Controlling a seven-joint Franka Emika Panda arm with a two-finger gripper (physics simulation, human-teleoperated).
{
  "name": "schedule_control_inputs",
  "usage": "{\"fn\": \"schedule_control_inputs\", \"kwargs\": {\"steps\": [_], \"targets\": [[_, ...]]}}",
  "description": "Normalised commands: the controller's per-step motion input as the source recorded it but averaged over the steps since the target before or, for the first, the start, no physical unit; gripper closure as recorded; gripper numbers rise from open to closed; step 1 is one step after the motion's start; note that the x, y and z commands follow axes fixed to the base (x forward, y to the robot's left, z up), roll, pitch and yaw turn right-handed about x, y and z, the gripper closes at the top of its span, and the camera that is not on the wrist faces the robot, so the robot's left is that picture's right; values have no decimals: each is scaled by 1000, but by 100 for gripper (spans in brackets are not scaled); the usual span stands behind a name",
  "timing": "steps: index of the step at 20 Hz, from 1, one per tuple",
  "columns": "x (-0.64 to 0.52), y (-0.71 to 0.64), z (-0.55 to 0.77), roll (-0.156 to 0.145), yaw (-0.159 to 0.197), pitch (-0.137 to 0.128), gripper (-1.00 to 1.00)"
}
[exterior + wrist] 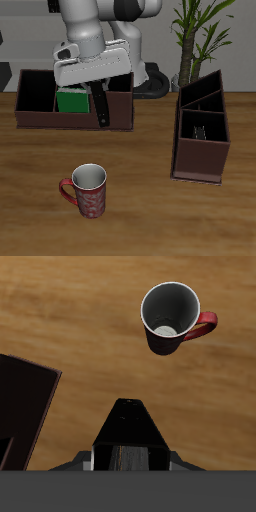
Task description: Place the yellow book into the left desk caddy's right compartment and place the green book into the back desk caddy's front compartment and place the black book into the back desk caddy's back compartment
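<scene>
My gripper [99,92] is shut on the slim black book [101,108], which hangs upright from the fingers. Its lower end shows against the front wall of the back desk caddy [40,118]. In the wrist view the black book [130,434] juts out over bare wood, with a corner of the left desk caddy off to one side. The green book [70,100] stands inside that caddy, beside the black book. A pale sliver, probably the yellow book [198,131], lies in a lower pocket of the left desk caddy [200,165].
A red mug with a white inside [88,190] stands on the table nearer the front edge, and it appears again as the mug [170,318] in the wrist view. A potted plant [200,35] stands behind the left desk caddy.
</scene>
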Motion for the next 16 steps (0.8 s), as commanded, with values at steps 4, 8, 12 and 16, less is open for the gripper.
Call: {"fn": "schedule_control_inputs", "kwargs": {"steps": [4,8,12,16], "targets": [[-486,-96,275,36,-62,7,100],[-532,-185,103,-46,49,-43,100],[-456,-87,131,-41,50,-49,100],[-336,-136,138,26,7,-42,100]]}}
